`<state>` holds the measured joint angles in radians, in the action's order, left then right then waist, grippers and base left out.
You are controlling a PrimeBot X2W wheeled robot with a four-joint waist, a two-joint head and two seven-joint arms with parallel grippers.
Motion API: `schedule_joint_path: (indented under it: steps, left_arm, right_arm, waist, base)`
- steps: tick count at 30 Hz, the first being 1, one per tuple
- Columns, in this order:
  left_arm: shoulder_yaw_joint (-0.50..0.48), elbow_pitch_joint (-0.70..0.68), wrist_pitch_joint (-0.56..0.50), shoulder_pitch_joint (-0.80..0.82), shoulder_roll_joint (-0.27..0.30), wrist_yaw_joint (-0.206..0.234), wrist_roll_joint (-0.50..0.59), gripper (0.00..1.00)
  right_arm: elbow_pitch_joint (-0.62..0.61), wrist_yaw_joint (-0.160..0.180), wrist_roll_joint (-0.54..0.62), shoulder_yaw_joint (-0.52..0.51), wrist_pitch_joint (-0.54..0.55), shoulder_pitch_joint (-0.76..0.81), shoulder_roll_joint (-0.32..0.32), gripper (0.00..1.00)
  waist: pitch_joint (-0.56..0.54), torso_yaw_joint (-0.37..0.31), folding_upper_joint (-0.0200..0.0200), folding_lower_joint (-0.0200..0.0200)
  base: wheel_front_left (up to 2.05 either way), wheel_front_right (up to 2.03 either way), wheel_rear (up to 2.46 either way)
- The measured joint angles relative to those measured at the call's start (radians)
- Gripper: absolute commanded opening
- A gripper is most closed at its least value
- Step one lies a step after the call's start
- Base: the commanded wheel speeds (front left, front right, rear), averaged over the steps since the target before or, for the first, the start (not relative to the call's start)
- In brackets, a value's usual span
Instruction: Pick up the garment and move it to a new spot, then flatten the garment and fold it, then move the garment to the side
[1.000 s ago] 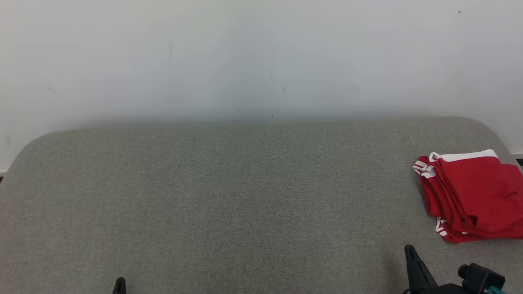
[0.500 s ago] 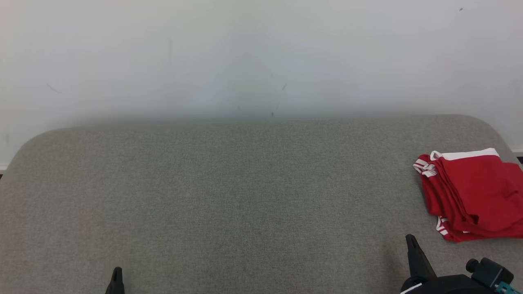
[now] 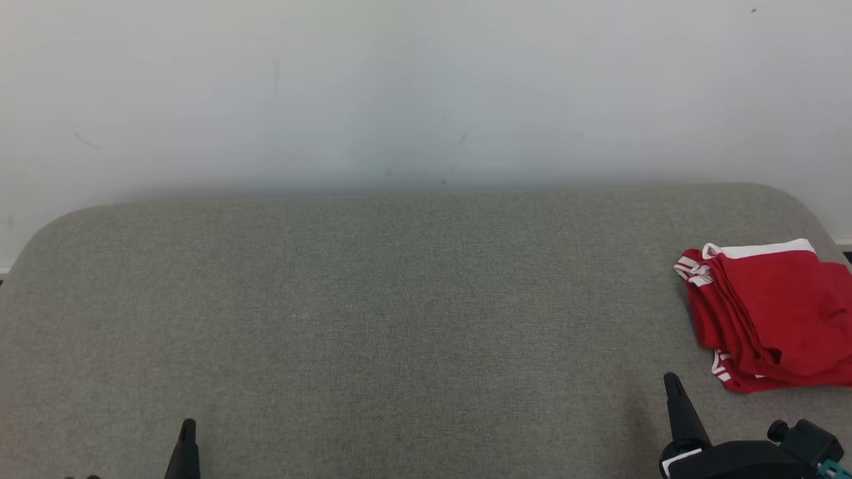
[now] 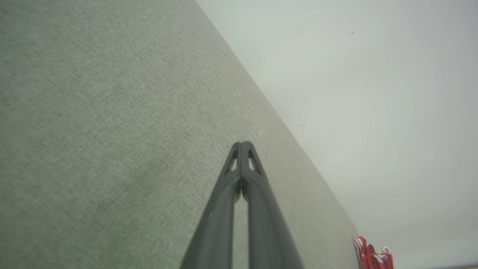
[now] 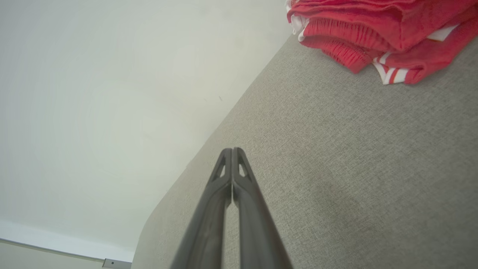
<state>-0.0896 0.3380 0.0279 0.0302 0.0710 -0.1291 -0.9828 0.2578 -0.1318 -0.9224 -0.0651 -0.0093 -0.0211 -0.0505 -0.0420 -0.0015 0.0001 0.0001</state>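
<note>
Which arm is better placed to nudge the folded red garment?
Right. The right gripper sits close to the folded red-and-white garment; the left gripper is far across the grey fabric surface.

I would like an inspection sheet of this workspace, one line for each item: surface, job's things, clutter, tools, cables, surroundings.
Surface: grey woven fabric pad with rounded corners, lying flat.
Job's things: folded red garment with white trim, on the pad's right side, partly cut off by the head view's edge.
Clutter: nothing seen.
Tools: left tool shut, holding nothing, over the pad; right tool shut, holding nothing, near the garment but apart from it.
Cables: nothing seen.
Surroundings: plain white wall behind the pad.
</note>
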Motion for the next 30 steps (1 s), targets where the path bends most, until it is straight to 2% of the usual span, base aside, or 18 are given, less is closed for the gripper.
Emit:
schedule_joint_path:
  steps: [30]
  left_arm:
    - [-0.039,-0.001,-0.105,0.078,-0.009,0.0,-0.278,0.0]
  right_arm:
    - [-0.002,0.0,-0.324,-0.001,0.019,-0.044,0.0,0.0]
  waist:
    - [0.017,0.0,0.0,0.0]
  base:
    - [0.0,0.0,0.0]
